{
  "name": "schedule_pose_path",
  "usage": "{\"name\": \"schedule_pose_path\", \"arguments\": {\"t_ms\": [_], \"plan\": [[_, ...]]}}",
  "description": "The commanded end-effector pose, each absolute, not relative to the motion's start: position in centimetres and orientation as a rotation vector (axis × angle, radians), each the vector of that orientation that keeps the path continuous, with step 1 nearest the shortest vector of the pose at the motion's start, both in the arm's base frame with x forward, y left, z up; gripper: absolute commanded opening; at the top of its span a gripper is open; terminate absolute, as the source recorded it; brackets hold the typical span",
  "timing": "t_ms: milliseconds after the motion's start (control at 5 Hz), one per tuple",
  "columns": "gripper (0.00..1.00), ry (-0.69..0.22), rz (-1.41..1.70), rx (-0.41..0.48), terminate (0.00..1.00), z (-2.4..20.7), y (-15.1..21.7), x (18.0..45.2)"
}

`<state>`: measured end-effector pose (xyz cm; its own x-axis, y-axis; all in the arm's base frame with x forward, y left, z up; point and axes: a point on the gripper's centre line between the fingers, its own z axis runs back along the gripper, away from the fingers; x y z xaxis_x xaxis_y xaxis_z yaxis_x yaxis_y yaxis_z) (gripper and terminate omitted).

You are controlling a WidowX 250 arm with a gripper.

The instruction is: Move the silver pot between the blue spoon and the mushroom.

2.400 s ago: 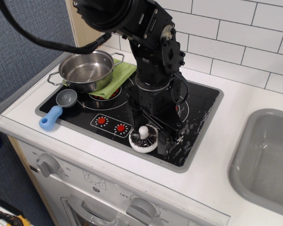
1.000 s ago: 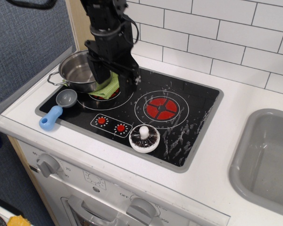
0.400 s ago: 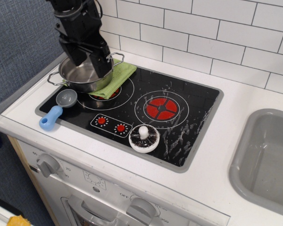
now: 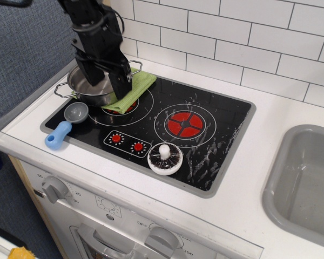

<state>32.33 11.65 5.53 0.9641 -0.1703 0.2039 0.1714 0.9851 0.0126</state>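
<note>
Over the silver pot (image 4: pixel 92 89) at the stove's back-left, the gripper (image 4: pixel 104 85) hangs spread wide, fingers straddling the pot's right rim beside the green cloth (image 4: pixel 132 89).

Arm: matte black throughout, blocky segmented housing with hard edges and flat faces. It enters frame from 11 o'clock. A black cable crosses the extreme top-left corner. Small pale highlights on the upper housing, possibly fasteners; too small to tell. Gripper (image 4: pixel 104 82): black, with two long, flat, rectangular fingers (image 4: pixel 121 81), the one toward 3 o'clock fully visible, the other partly in shadow. No readable markings or labels.
</note>
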Motion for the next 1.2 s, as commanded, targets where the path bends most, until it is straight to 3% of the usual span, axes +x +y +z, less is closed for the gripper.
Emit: {"name": "schedule_pose_path", "arguments": {"t_ms": [0, 200, 400, 800, 1000], "plan": [[1.00, -0.201, -0.172, 0.008, 0.00, 4.9, 12.5, 33.9], [1.00, -0.183, -0.175, 0.001, 0.00, 4.2, 12.5, 34.2], [0.00, -0.170, -0.175, -0.012, 0.00, 3.6, 12.5, 34.3], [0.00, -0.216, -0.210, -0.025, 0.00, 5.9, 11.8, 34.2], [0.00, -0.297, -0.299, 0.030, 0.00, 10.9, 10.7, 33.9]]}}
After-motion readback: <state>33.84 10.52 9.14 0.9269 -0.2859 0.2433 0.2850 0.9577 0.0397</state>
